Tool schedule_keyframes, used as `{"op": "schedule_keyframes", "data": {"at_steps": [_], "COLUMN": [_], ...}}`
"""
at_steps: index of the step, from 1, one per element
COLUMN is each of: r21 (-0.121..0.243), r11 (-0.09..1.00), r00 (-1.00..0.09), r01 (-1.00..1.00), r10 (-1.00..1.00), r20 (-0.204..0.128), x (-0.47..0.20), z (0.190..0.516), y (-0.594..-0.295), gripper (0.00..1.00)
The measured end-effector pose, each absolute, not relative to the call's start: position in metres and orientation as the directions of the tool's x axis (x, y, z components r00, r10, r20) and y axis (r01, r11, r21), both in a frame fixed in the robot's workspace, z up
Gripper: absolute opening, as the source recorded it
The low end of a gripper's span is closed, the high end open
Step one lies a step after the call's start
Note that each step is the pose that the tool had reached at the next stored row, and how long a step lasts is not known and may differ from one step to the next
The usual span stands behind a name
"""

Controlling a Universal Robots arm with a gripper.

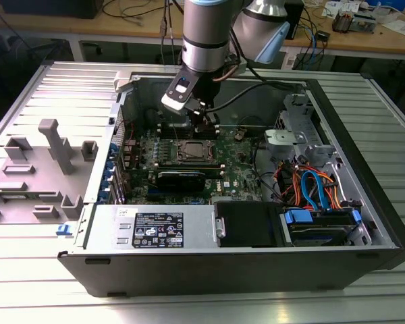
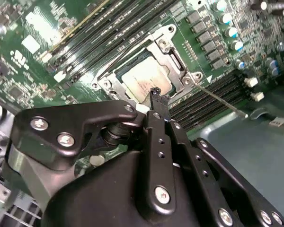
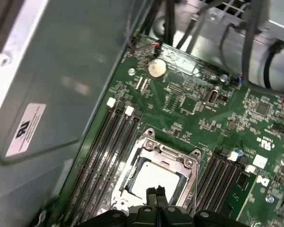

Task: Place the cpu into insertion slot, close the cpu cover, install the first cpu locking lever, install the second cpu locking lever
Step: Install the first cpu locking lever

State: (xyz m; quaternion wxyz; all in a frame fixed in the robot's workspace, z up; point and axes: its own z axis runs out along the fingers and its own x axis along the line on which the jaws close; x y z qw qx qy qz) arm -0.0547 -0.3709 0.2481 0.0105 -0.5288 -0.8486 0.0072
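The hand (image 2: pixel 156 94) is being held narrow, its 2 tips pressed together with nothing gripped between them. In both wrist views it is being poised just above one edge of the cpu (image 2: pixel 144 80).

The cpu is being carried in the insertion slot (image 1: pixel 191 152), on the green board inside the open computer case (image 1: pixel 223 273), which is resting on the ribbed worktop (image 1: pixel 27 283). The cpu cover (image 3: pixel 168 153) is being shown lying flat around the chip, so steps 1 and 2 are being judged done.

1 thin locking lever (image 2: pixel 222 101) is being shown reaching out from the socket corner across the memory slots (image 2: pixel 194 106), seemingly unlatched. Whether the other lever is latched cannot be told. The lever work is being judged as what is left.
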Motion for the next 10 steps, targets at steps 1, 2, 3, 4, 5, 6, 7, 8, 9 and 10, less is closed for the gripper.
{"op": "schedule_keyframes", "data": {"at_steps": [1, 2, 3, 4, 5, 6, 7, 8, 9, 10], "r21": [-0.023, -0.023, -0.023, -0.023, -0.023, -0.023, -0.023, -0.023, -0.023, -0.023], "r11": [0.477, 0.509, 0.529, 0.552, 0.579, 0.594, 0.609, 0.628, 0.636, 0.640], "r00": [-0.477, -0.509, -0.529, -0.552, -0.579, -0.593, -0.609, -0.628, -0.636, -0.640], "r01": [0.878, 0.861, 0.848, 0.833, 0.815, 0.804, 0.793, 0.778, 0.771, 0.768], "r10": [0.879, 0.861, 0.849, 0.834, 0.815, 0.805, 0.793, 0.778, 0.772, 0.768], "r20": [0.010, 0.010, 0.010, 0.010, 0.010, 0.010, 0.010, 0.010, 0.010, 0.010], "x": [-0.0547, -0.0547, -0.0547, -0.0547, -0.0547, -0.0547, -0.0547, -0.0548, -0.0555, -0.0567], "z": [0.2481, 0.2481, 0.2481, 0.2480, 0.2480, 0.2480, 0.2480, 0.2480, 0.2479, 0.2480], "y": [-0.3709, -0.3709, -0.3709, -0.3709, -0.3709, -0.3709, -0.3709, -0.3709, -0.3710, -0.3713], "gripper": [0.11, 0.11, 0.11, 0.11, 0.11, 0.11, 0.11, 0.11, 0.11, 0.11]}}
